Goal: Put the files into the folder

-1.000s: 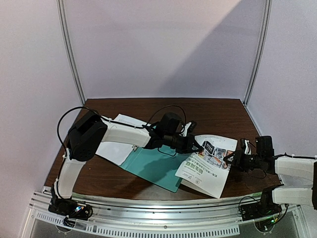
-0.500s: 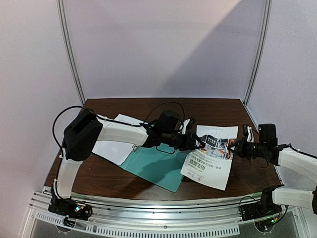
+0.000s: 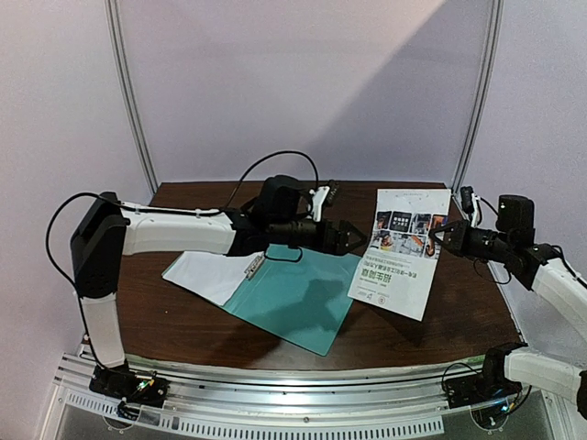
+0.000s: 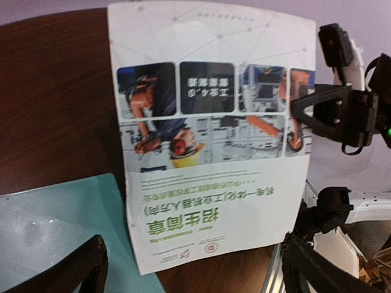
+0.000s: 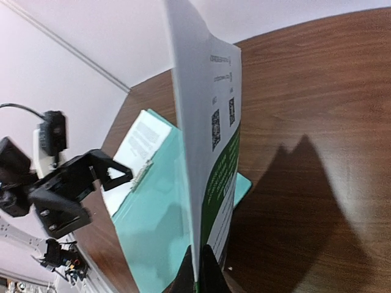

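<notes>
Top external view is showing the colour sheet [image 3: 401,252] standing nearly upright over the right half of the surface [image 3: 174,321], its photos at the top and green lettering below. The right gripper [image 3: 438,240] is pinching the sheet's right edge about a third of the way down, its jaws fully closed on the paper. From the right wrist the sheet is appearing edge-on, rising straight out of the closed jaws and curving slightly. Whether its lower edge is touching the surface cannot be told.

Just left of the sheet, the left gripper [image 3: 358,238] is hovering with its jaws spread wide and holding nothing, pointing at the printed face; the left wrist view is showing that whole face between its two dark fingers [image 4: 79,268].

The folder [image 3: 293,298] is lying flat on the surface below and to the left of the sheet, teal side up, its near corner close to the front edge. Its metal clip [image 3: 254,267] is sitting near the middle. The plain sheet [image 3: 206,273] is lying on top of the folder's left part, under the clip.
</notes>
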Robot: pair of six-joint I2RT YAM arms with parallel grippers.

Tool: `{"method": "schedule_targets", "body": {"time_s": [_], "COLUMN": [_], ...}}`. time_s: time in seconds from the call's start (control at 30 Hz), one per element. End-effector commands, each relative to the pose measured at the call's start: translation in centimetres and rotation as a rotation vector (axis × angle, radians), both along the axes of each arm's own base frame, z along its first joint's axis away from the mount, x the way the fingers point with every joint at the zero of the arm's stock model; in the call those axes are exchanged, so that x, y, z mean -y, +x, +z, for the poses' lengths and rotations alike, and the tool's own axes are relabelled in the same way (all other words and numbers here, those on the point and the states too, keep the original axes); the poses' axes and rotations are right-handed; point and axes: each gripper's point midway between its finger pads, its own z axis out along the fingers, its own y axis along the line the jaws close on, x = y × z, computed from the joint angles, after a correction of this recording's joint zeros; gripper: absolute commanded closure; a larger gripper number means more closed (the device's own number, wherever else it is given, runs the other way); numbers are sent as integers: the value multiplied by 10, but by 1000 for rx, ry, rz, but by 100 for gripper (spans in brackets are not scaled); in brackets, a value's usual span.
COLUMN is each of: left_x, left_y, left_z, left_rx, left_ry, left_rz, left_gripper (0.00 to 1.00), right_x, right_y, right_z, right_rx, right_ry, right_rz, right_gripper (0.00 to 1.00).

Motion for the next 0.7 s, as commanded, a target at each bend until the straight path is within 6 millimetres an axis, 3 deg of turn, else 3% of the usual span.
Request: {"method": "schedule_targets", "body": {"time_s": [0.0, 0.2, 0.47, 0.67], "left_x": [-25, -35, -33, -29], "left_y": [11, 6, -6, 7], "left_z": [4, 9, 27, 20], "left_rx": [82, 88, 94, 68], "left_ry": [-25, -137, -318, -344], "left_rz": [-20, -91, -215, -217], "left_gripper": [1, 0, 1, 1], "right_x": [-20, -33, -49, -62], "right_y": [-4, -11, -18, -25], "right_z": [40, 74, 93, 108], "right_rx": [104, 176, 200, 227], "right_ry": [71, 156, 226, 269], "right_rz": [133, 224, 303, 367], "right_gripper": [100, 100, 100, 100]}}
